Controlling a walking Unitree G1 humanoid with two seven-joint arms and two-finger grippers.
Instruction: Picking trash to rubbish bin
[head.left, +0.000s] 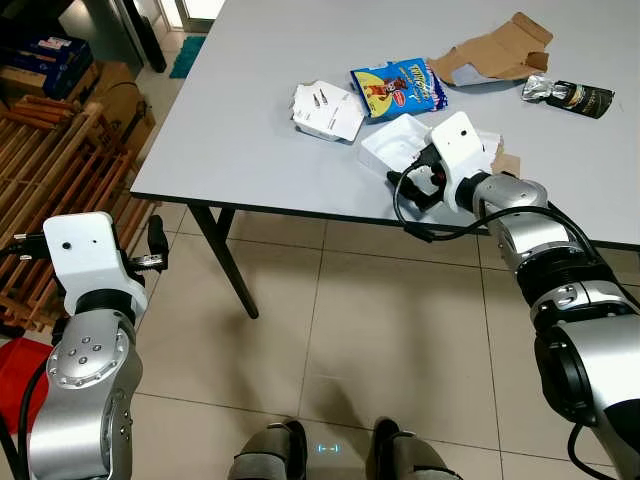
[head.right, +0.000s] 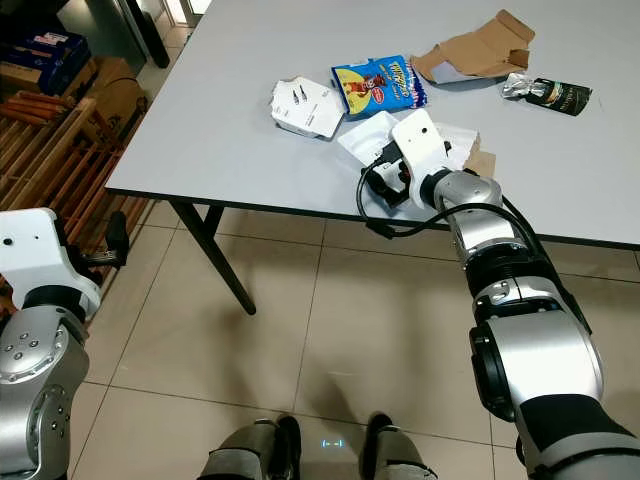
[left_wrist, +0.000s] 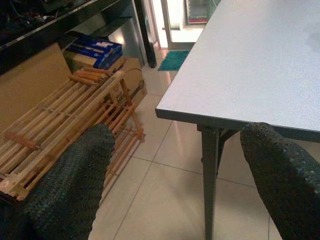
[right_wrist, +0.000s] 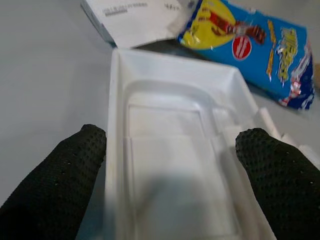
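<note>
A white plastic tray insert (right_wrist: 175, 155) lies on the grey table (head.left: 250, 150) near its front edge. My right gripper (head.left: 412, 172) is open right at it, one finger (right_wrist: 55, 185) on each side of the tray. Behind the tray lie a blue and yellow snack bag (head.left: 398, 87) and a white torn paper box (head.left: 326, 109). Further back are a brown cardboard piece (head.left: 495, 52) and a dark crumpled wrapper (head.left: 572, 96). My left gripper (left_wrist: 175, 175) hangs open and empty off the table's left corner, above the floor.
A wooden slatted rack (head.left: 40, 170) and cardboard boxes (head.left: 110, 95) stand to the left of the table. Black table legs (head.left: 225, 260) slant down to the tiled floor. My feet (head.left: 330, 452) show at the bottom. A red object (head.left: 18, 375) sits by my left arm.
</note>
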